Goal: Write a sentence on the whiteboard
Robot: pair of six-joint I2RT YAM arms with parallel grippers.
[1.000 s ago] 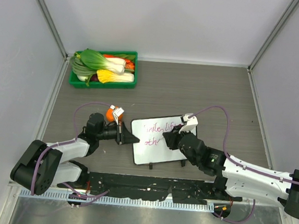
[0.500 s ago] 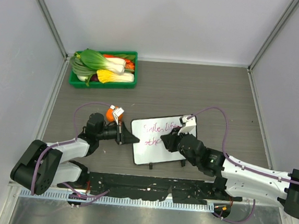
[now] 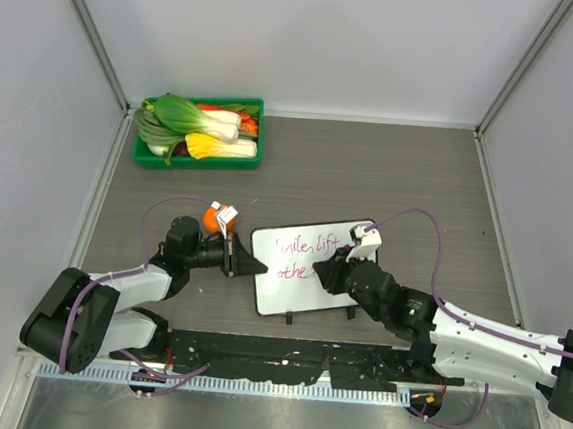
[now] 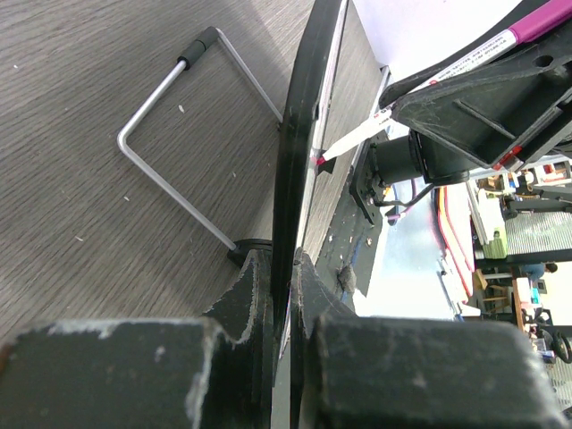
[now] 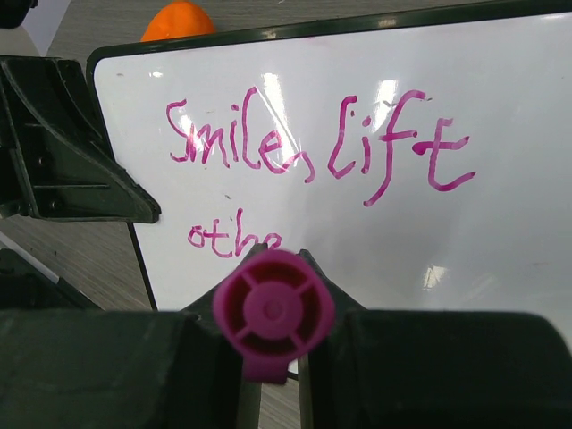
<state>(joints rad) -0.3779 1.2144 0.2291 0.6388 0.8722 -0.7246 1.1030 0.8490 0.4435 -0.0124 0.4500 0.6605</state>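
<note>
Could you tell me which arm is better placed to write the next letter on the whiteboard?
Right. The right fingers grip the pink marker, tip at the whiteboard beside "othe"; the left fingers only clamp its edge.

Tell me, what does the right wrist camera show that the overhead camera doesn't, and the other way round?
Only the right wrist view makes the sentence readable: "Smile, lift" over "othe". It also shows the round end of the pink marker held in the right gripper. Only the top view shows both whole arms and the green tray of vegetables at the far left. Both show the whiteboard, the left gripper clamped on its left edge, and an orange thing behind it.
</note>
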